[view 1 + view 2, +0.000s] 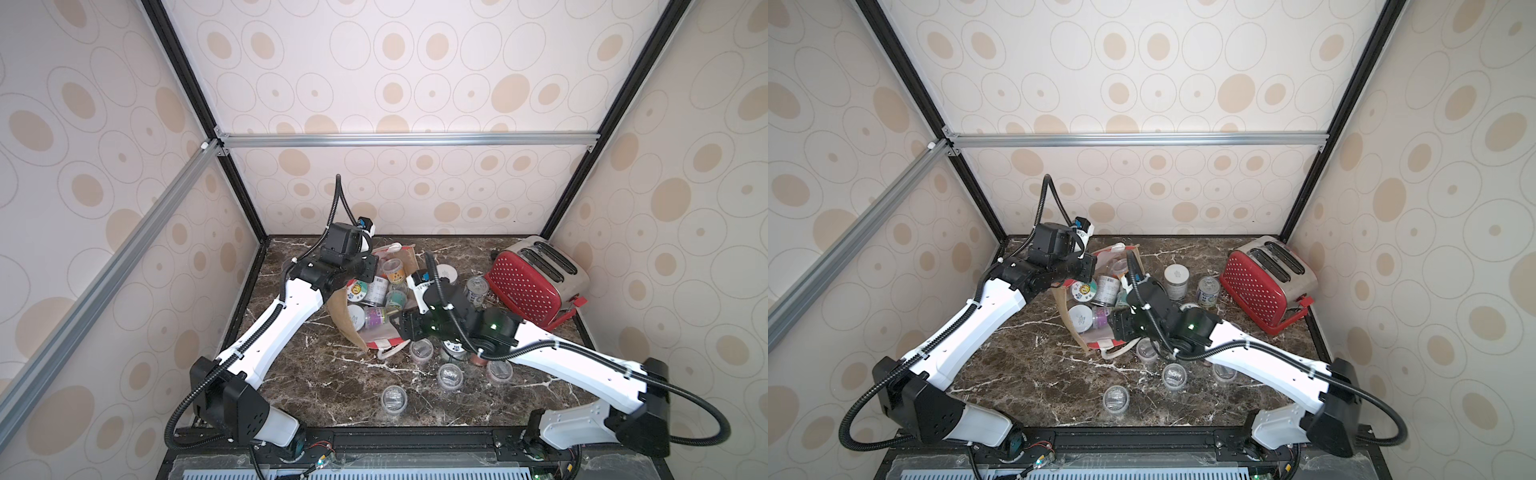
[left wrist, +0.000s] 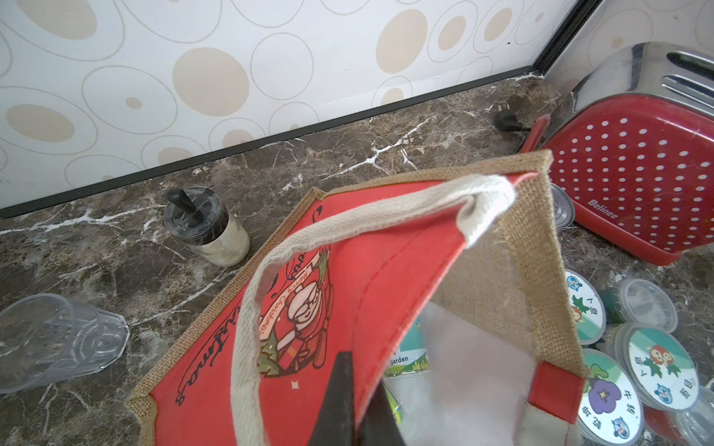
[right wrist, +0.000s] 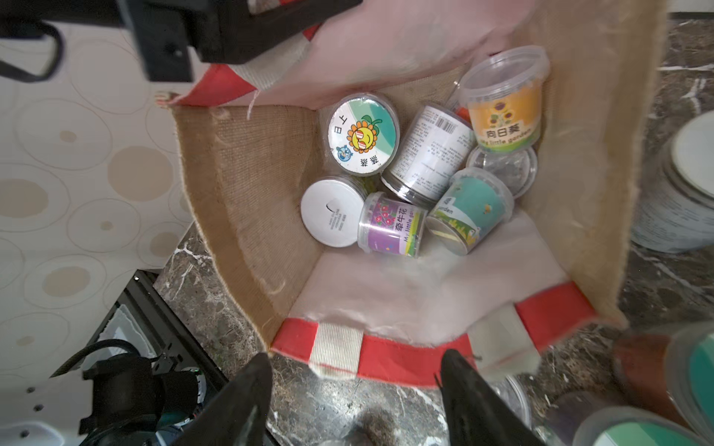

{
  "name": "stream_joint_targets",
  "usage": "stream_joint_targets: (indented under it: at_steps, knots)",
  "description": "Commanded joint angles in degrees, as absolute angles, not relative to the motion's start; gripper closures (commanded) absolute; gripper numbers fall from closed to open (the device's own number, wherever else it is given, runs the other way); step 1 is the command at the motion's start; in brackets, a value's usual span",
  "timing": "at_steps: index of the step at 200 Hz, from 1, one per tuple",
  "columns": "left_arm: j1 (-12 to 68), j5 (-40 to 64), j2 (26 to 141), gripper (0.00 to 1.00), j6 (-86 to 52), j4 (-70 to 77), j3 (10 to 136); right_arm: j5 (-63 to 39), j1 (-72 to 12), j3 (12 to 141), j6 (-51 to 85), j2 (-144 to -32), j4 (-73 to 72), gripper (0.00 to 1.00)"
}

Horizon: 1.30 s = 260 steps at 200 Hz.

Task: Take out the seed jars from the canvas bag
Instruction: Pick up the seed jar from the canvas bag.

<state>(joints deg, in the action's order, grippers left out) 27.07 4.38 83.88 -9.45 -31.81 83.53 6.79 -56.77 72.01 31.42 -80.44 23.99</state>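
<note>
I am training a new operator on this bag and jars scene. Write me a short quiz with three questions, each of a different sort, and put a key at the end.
1. True or false: the canvas bag is already empty of seed jars.
2. What does the left gripper clamp? A) the bag's red rim B) a seed jar C) nothing
3. Fill in: the right gripper hovers near the bag's mouth with its jaws ___.
Key: 1 false, several jars lie inside; 2 A; 3 open.
</note>
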Motion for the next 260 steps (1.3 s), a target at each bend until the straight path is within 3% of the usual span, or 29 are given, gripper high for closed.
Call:
stream_joint_targets:
  at_steps: [1,80,114,260]
  knots:
    - [27.71,4.12,81.31,1.00,-7.96,-31.27,83.37,4.41,-55.35,75.21,29.20,-86.91,25.46,0.29]
    - [27.80,3.07,81.30,1.00,-8.47,-30.56,82.62,0.10,-51.79,81.21,36.76,-104.37,9.44,0.15]
    - [27.92,2.41,80.96,1.00,-8.91,-30.05,82.49,-0.36,-50.90,84.16,42.47,-109.55,3.87,0.00]
    - [27.96,3.74,80.54,1.00,-7.89,-30.25,82.20,-3.27,-49.39,87.34,54.85,-119.64,-10.75,0.00]
